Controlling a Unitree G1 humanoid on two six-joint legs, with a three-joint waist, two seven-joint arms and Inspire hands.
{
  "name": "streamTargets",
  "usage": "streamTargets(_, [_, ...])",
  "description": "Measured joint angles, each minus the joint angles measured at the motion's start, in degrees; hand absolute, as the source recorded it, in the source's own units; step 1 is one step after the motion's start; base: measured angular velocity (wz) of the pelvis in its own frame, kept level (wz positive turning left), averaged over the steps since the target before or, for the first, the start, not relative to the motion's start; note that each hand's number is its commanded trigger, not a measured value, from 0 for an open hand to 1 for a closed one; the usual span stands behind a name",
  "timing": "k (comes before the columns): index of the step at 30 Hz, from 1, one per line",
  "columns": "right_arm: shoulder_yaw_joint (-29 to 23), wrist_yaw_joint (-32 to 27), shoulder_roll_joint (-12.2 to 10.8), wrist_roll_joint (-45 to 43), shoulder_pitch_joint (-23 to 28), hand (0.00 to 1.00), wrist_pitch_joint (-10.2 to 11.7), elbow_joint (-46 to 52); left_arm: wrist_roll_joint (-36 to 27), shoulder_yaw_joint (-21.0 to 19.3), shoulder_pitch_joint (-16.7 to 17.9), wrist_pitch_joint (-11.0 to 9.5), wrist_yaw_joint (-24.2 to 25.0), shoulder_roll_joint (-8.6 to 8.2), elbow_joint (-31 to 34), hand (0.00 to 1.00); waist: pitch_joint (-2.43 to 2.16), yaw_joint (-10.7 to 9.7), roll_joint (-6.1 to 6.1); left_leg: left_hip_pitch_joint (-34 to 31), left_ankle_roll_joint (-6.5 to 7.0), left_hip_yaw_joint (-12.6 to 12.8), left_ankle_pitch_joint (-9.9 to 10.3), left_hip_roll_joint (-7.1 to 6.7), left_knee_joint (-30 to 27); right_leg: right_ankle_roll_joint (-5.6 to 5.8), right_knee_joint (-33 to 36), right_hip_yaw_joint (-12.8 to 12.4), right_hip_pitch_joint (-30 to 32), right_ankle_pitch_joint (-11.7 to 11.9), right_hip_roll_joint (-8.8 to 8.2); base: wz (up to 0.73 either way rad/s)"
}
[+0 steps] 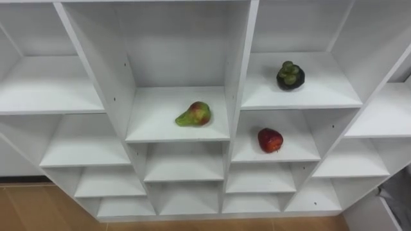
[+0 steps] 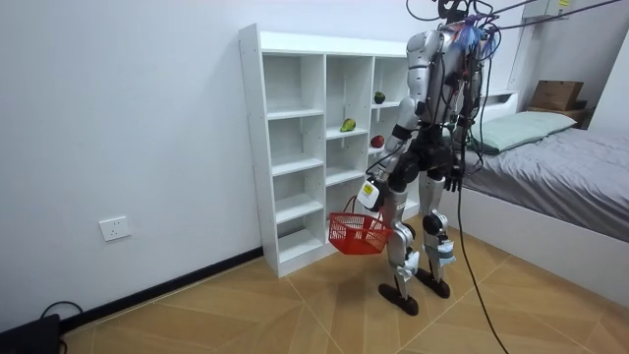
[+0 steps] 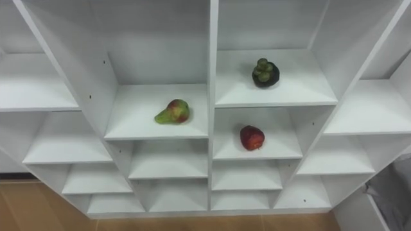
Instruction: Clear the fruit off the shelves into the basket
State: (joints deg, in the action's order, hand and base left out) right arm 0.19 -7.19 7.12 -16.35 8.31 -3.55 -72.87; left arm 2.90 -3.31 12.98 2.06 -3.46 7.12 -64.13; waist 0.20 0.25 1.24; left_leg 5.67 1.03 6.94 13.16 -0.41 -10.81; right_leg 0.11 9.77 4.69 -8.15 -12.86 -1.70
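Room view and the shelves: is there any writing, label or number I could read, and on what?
None can be read.
White tag at the left hand, which holds the red basket: marks too small to read.
Cardboard box on the bed: no legible print.
Pear, apple, mangosteen: no stickers.

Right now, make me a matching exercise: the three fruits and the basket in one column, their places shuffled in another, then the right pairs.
1 pear
2 apple
3 mangosteen
4 red basket

A hangs from the left hand
B highest of the fruits
C left of the other fruits
D lowest of the fruits

Pairs: 1-C, 2-D, 3-B, 4-A
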Motion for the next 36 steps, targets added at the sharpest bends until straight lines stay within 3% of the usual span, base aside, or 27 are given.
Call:
streamTargets(6, [-1.5, -1.5, 0.1, 4.4, 0.3, 0.0, 1.9, 5.5, -0.1, -0.1, -0.5, -1.3, 0.0, 0.1, 0.5, 1.0, 0.01, 0.0, 0.1, 0.0, 0.0, 0.5, 0.0, 0.0, 0.1, 0.0, -0.1, -0.5, 0.4, 0.0, 0.01, -0.04])
streamTargets(8, [-1.6, -1.5, 0.1, 8.8, 0.8, 0.0, 4.1, 9.4, -0.2, -0.2, -1.1, -2.5, -0.1, 0.29, 0.6, 1.0, -0.02, 0.0, 0.29, 0.0, 0.0, 0.6, 0.0, 0.0, 0.1, 0.0, -0.2, -0.6, 0.5, 0.0, 0.0, -0.03])
streamTargets(12, [-1.4, -2.0, 0.1, 10.8, 1.4, 0.0, 6.3, 15.4, -0.3, -0.9, -1.5, -4.3, -0.2, 0.33, 1.3, 1.0, -0.1, 0.1, 0.54, -0.5, 0.0, 0.7, 0.0, -0.01, 0.1, 0.01, -0.2, -0.8, 1.2, 0.0, 0.01, -0.03])
streamTargets(15, [-1.4, -2.6, -0.1, 10.9, 2.6, 0.0, 7.9, 20.4, -0.4, -0.9, -1.8, -5.4, -0.6, 0.25, 1.7, 1.0, -0.46, 0.1, 0.54, -0.5, 0.0, 0.7, 0.0, 0.02, 0.0, 0.01, -0.1, -1.0, 1.3, 0.0, 0.05, 0.0])
streamTargets(18, [-1.5, -2.7, -0.2, 9.4, 5.5, 0.0, 8.1, 30.5, -1.0, -0.9, -1.7, -6.6, -0.7, 0.16, 3.0, 1.0, -0.39, -0.1, 0.27, -0.7, 0.0, 0.8, 0.0, 0.05, 0.1, -0.01, -0.1, -1.4, 1.6, 0.0, 0.11, -0.04])
streamTargets(25, [-1.4, -4.3, -0.2, 7.8, 11.2, 0.0, 11.9, 52.6, -1.3, -0.9, -0.1, -9.7, -0.7, 0.22, 4.7, 1.0, -0.2, -0.5, -0.41, -1.1, 0.0, 1.9, 0.0, 0.3, 0.2, -0.07, 0.1, -1.6, 2.4, 0.3, 0.3, -0.05])
streamTargets(32, [-1.5, -6.6, 0.0, 7.1, 11.1, 0.0, 15.3, 66.1, -2.2, -0.9, 1.0, -11.0, 0.1, 0.22, 4.3, 1.0, -0.26, -1.6, -0.8, -1.0, -0.03, 3.5, 0.0, 0.83, 0.6, -0.16, 0.0, -3.5, 3.2, 1.0, 0.86, -0.12])
streamTargets(36, [-1.5, -7.3, 0.0, 6.7, 11.4, 0.0, 15.7, 72.5, -2.2, -1.0, 0.9, -12.0, 0.3, 0.07, 3.2, 1.0, -0.35, -1.7, -1.39, -1.0, -0.03, 3.7, 0.0, 0.79, 0.6, -0.11, 0.0, -4.0, 3.4, 1.2, 0.85, -0.09])
